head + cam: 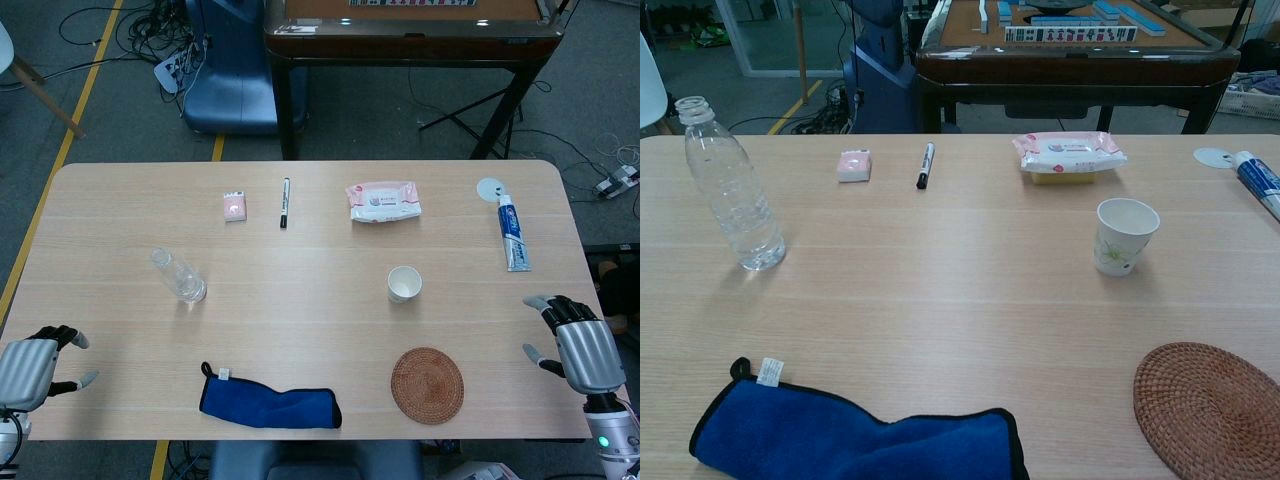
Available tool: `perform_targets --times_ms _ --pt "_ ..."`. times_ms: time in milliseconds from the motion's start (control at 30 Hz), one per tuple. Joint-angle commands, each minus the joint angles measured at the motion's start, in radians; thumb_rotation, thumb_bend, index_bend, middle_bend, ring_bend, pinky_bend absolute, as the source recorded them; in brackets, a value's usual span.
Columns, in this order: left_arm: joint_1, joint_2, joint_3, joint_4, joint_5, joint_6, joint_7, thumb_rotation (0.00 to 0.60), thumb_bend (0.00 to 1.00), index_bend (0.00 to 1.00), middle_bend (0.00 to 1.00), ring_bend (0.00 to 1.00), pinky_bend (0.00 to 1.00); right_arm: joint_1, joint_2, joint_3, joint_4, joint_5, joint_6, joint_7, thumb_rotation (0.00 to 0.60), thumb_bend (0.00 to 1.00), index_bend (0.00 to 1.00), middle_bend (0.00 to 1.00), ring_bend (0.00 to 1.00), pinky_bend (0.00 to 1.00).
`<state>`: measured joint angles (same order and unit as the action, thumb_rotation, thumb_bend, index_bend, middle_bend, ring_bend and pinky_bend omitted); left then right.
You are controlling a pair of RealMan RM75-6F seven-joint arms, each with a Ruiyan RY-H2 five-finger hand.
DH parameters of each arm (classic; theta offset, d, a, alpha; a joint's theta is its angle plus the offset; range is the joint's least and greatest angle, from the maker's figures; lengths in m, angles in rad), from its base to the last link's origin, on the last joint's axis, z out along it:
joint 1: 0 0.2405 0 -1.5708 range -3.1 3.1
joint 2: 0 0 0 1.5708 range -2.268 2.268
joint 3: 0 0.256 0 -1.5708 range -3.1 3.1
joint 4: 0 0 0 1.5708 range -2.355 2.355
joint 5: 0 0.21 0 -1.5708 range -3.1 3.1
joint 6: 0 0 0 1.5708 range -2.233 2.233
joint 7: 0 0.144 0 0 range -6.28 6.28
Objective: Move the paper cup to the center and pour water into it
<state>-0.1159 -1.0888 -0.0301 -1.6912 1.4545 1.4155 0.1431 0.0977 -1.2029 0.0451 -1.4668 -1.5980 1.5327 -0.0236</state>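
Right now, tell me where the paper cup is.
The paper cup stands upright on the table's right half in the head view, above the woven coaster and below the wipes pack. Neither hand touches it.

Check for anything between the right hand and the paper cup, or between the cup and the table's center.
Nothing visible blocks either path. Bare table lies between the right hand and the cup, and from there to the center. The coaster sits nearer, off both lines.
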Motion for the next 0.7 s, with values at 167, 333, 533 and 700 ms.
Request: perform_targets --times_ms 167,333,533,700 --pt "0.0 -0.004 -0.002 0.005 -0.002 0.004 0.012 0.6 0.07 0.51 0.47 0.39 0.59 0.001 -0.002 0.0 -0.001 0.004 -0.005 -0.006 0.6 0.17 0.3 0.31 0.27 0.38" --pt "-0.003 -0.006 0.001 0.01 -0.011 -0.009 0.014 0.6 0.07 0.51 0.47 0.39 0.59 0.006 -0.007 0.009 0.004 0.009 -0.004 -0.003 0.6 0.17 0.3 0.31 0.27 0.38" --pt "-0.008 -0.004 0.002 0.005 -0.02 -0.025 0.011 0.6 0.07 0.51 0.47 0.39 0.59 0.038 -0.006 0.001 0.006 -0.027 -0.036 -0.025 0.6 0.16 0.3 0.18 0.19 0.35" --pt "-0.006 0.003 0.004 -0.003 -0.022 -0.023 0.006 0.6 0.07 0.51 0.47 0.39 0.59 0.096 0.016 0.014 -0.053 -0.018 -0.126 -0.115 0.6 0.12 0.19 0.09 0.11 0.28"
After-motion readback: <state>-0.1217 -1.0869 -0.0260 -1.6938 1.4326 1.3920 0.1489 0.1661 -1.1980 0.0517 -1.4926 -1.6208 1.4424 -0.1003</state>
